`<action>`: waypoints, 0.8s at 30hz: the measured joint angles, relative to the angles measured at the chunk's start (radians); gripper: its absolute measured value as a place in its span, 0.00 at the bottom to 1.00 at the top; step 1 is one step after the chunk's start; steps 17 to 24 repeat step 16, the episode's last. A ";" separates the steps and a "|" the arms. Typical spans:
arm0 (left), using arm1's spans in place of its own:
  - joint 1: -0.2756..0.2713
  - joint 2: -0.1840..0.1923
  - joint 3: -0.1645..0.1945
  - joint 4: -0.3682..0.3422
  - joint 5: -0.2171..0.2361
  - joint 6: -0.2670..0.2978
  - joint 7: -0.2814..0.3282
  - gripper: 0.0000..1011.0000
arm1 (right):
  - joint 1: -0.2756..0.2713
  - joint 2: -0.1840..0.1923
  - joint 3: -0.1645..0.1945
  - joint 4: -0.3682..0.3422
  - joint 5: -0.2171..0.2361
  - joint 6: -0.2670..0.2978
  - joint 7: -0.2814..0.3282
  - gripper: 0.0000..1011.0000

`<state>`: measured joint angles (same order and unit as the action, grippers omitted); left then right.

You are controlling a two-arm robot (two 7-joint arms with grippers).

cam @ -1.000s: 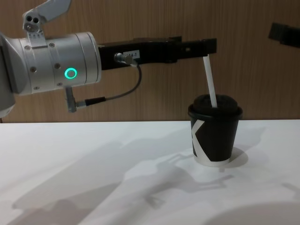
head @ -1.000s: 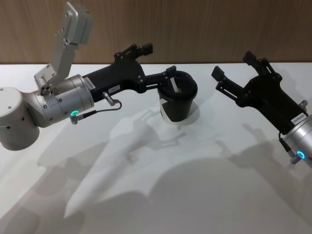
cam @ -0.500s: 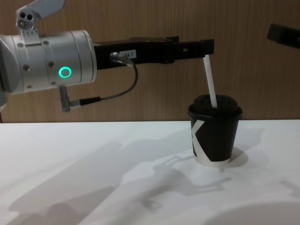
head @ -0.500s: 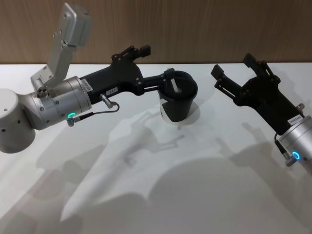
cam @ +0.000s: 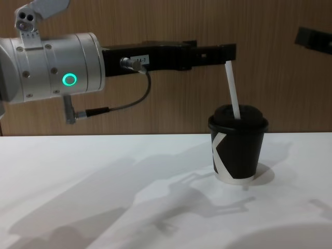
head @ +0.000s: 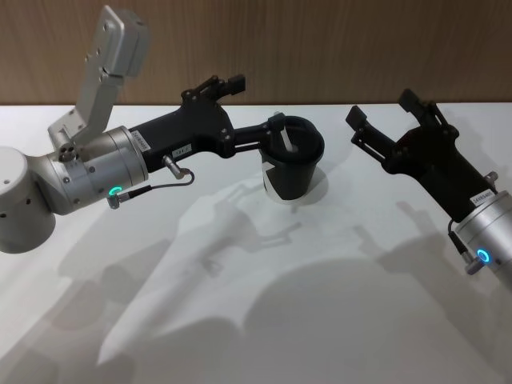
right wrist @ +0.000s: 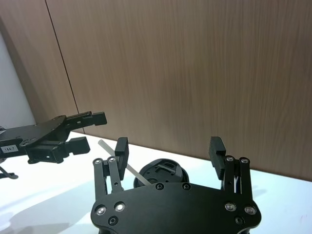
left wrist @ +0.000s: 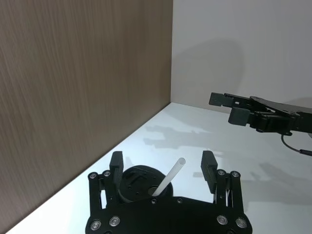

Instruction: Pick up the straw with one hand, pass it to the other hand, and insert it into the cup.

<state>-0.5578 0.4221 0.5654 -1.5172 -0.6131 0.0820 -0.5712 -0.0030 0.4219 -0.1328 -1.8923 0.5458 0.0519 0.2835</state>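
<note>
The thin white straw [cam: 233, 92] stands in the small black lidded paper cup [cam: 238, 150], leaning slightly, its top between the left gripper's [left wrist: 161, 168] spread fingers, apparently unclamped. The right gripper [head: 386, 117] hangs open and empty, well to the cup's right.

Cup [cam: 238, 150]: matt black paper w/ smooth plastic lid. Straw [cam: 232, 91]: smooth white. Left gripper [head: 258, 110]: matt black; wrist cylinder [cam: 52, 67] brushed metal. Wall [cam: 166, 21] woodgrain; table [cam: 104, 197] smooth white.
</note>
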 joint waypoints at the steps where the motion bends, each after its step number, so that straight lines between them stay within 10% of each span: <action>1: 0.000 0.000 0.000 -0.001 0.000 0.000 0.000 0.99 | 0.000 0.000 0.000 0.000 0.000 0.000 -0.001 0.99; 24: 0.002 0.002 -0.001 -0.005 0.001 0.002 0.002 0.99 | -0.001 -0.002 -0.001 -0.001 0.002 0.002 -0.005 0.99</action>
